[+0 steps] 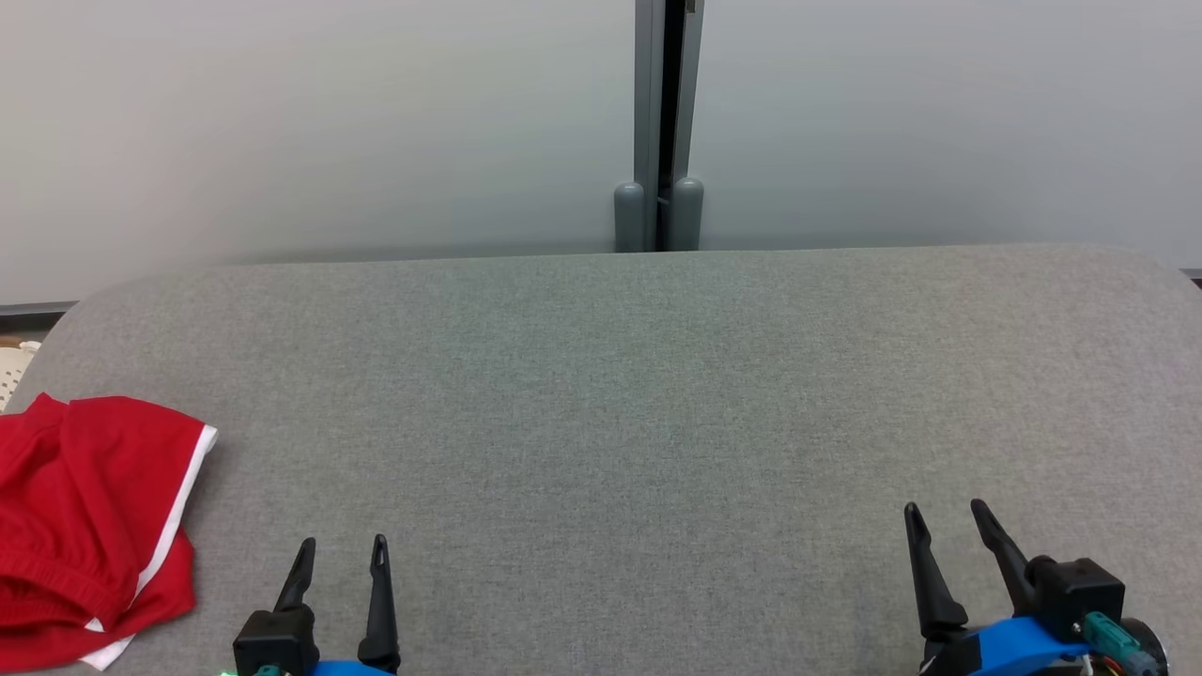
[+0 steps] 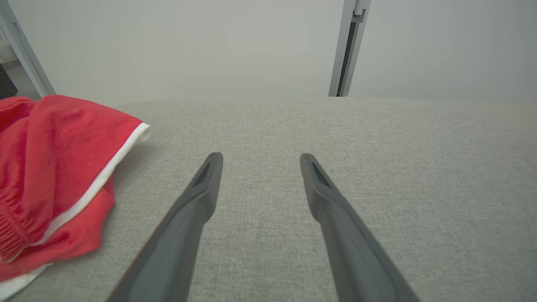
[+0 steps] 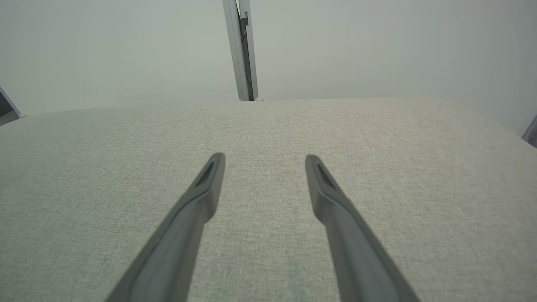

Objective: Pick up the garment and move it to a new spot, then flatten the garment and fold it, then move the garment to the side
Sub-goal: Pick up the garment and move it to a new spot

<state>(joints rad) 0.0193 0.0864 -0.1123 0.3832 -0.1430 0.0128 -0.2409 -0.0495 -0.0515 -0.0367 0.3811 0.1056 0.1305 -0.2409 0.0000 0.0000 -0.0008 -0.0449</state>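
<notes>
The garment (image 1: 89, 526) is a pair of red shorts with white trim, lying bunched at the left edge of the grey fabric table (image 1: 620, 413). In the left wrist view the garment (image 2: 54, 176) sits to the left of my fingers, apart from them. My left gripper (image 1: 343, 549) stands open near the front edge, just right of the garment, with nothing between its fingers (image 2: 201, 188). My right gripper (image 1: 944, 512) is open at the front right, over bare table, fingers (image 3: 205, 188) empty.
A pale wall with a grey vertical post (image 1: 662, 122) runs behind the table's far edge. A perforated white object (image 1: 11, 371) peeks past the table's left edge. The table's corners are rounded.
</notes>
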